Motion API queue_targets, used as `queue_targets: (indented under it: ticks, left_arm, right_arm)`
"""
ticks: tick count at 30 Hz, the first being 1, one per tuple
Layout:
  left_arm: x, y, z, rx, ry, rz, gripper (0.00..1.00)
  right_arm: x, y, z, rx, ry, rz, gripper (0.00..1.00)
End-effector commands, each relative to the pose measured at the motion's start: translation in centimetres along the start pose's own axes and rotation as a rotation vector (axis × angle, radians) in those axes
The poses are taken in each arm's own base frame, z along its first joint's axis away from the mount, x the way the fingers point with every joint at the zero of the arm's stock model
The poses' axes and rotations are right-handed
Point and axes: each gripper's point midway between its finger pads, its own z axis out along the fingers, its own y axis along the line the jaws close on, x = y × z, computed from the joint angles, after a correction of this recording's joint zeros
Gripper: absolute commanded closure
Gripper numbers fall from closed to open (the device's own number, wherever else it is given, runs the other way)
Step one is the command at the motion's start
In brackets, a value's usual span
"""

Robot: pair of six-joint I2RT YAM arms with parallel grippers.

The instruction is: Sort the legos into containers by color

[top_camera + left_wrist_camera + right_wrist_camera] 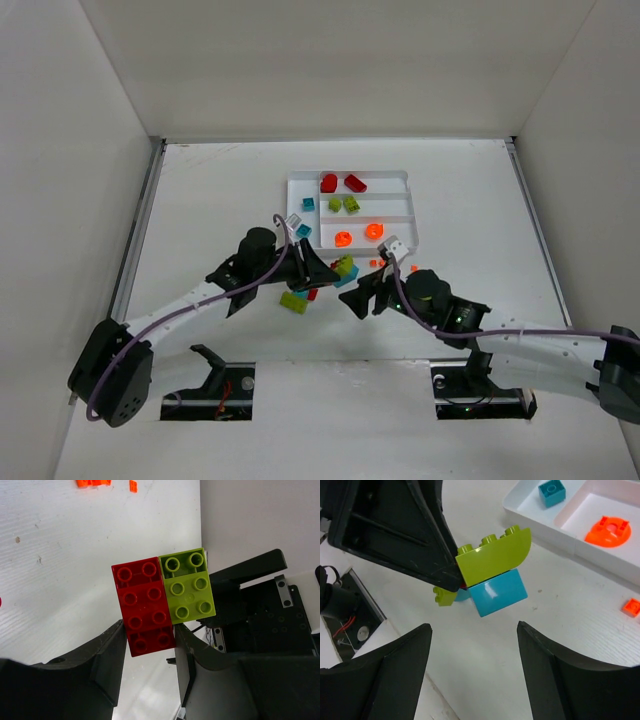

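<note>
Left gripper [150, 652] is closed on a red brick [144, 605], which is pinched between both fingers. A lime brick [189, 586] sits flush against the red one's side, outside the jaws.

In the right wrist view, a curved lime brick [492, 556] is stacked on a teal brick [498, 593] at the tip of the left finger, as part of the same clump. The clump is held clear of the table [210, 200].

Right gripper [474, 647] is spread wide with nothing held. It is aimed at the clump, and its fingers are clear of it.

The clump is held just in front of the tray [395, 184], outside it.

Tray contents:
- far long section: two red legos [328, 183]
- middle section: two lime legos [352, 204]
- near section: two orange rounds [374, 231]
- left cross section: two teal legos [308, 204]

Loose on the table — a lime lego [294, 301] with a red bit [312, 294] just beside it, under the left gripper, and tiny orange pieces [375, 262] near the tray's front edge.
</note>
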Motion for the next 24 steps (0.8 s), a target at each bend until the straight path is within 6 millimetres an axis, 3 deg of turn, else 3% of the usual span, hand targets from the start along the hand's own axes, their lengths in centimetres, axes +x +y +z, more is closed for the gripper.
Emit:
queue_targets:
  ticks: [1,4,9,14,19,24]
  left_arm:
    - [-0.2,-1.9,-0.8,0.089,-0.01,-0.003,0.8]
    - [-0.1,-0.9,-1.0,0.065,-0.023,0.009,0.81]
    - [-0.1,0.0,-1.1,0.042,-0.05,0.038,0.82]
    - [0.0,-0.4,-0.6,0.033,-0.063,0.093,0.82]
    - [0.1,-1.4,-0.2,0.032,-0.091,0.18,0.83]
    - [0.0,-1.5,0.5,-0.001,-0.129,0.273,0.83]
  right_arm:
    - [-5.2,2.7,0.3,-0.082,-0.161,-0.025,0.27]
    - [-5.9,2.2,-0.4,-0.069,-0.184,0.003,0.27]
    - [-7.7,0.8,-1.9,-0.045,-0.247,0.074,0.12]
    - [-8.0,-1.4,-0.2,0.035,-0.186,0.207,0.11]
    - [-7.9,-1.4,1.4,0.046,-0.143,0.315,0.16]
    - [-5.8,-2.4,2.7,0.095,-0.061,0.356,0.25]
